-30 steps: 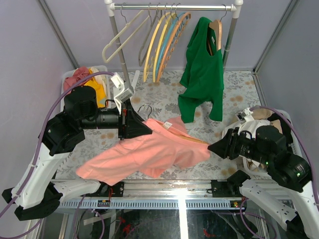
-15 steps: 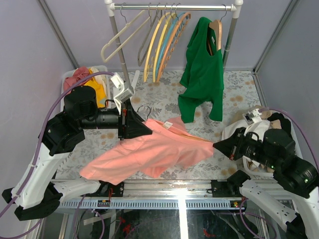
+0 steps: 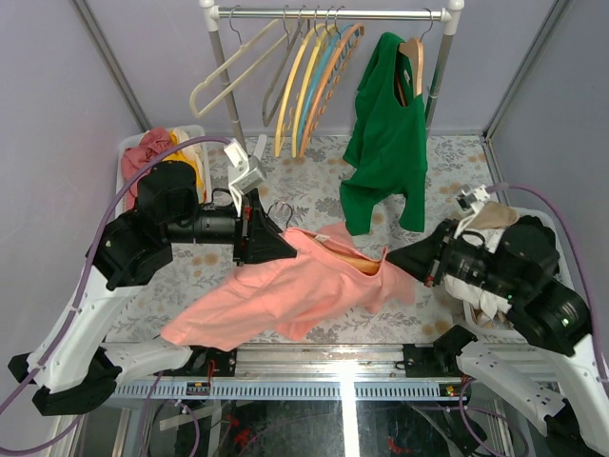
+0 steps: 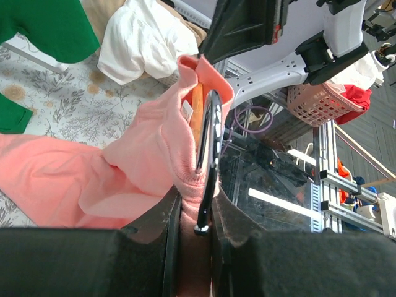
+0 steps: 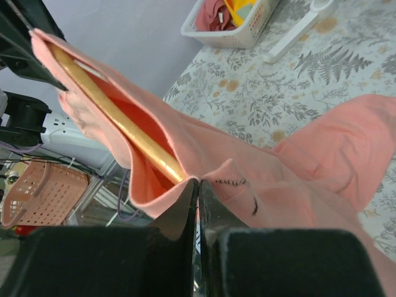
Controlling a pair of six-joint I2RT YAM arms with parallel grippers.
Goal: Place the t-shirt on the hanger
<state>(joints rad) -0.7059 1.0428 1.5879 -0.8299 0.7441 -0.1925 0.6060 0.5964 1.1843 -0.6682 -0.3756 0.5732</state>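
T-shirt (image 3: pixel 276 300) hangs mid-frame in the top view, stretched btwn the two arms. Its lower end droops toward lower left, near the table's front edge. Hanger (image 3: pixel 354 259) is partly inside it: a strip of wood shows at the neck opening, and the silver hook (image 3: pixel 277 208) sticks out just left of ctr. In the right wrist view the wooden arm runs inside the pink cloth.

Left gripper (image 3: pixel 269 240) is clenched on the hanger at the hook's base, w/ pink collar cloth bunched in the same pinch (left wrist view). Right gripper (image 3: pixel 392 260) grasps the shirt's edge right of ctr. Its fingers (image 5: pixel 179 207) are pressed together w/ fabric caught at the tips.

Floral table cover (image 3: pixel 457 171) lies below. Green shirt (image 3: pixel 385 143) hangs from the rack rail (image 3: pixel 333 14) at top of frame, w/ thin coloured hangers (image 3: pixel 309 86) and a cream hanger (image 3: pixel 224 86) to its left. White basket (image 3: pixel 125 150) sits upper left w/ red & yellow clothes (image 3: pixel 152 143) in it. White cloth pile (image 4: pixel 142 43) lies by the right arm.
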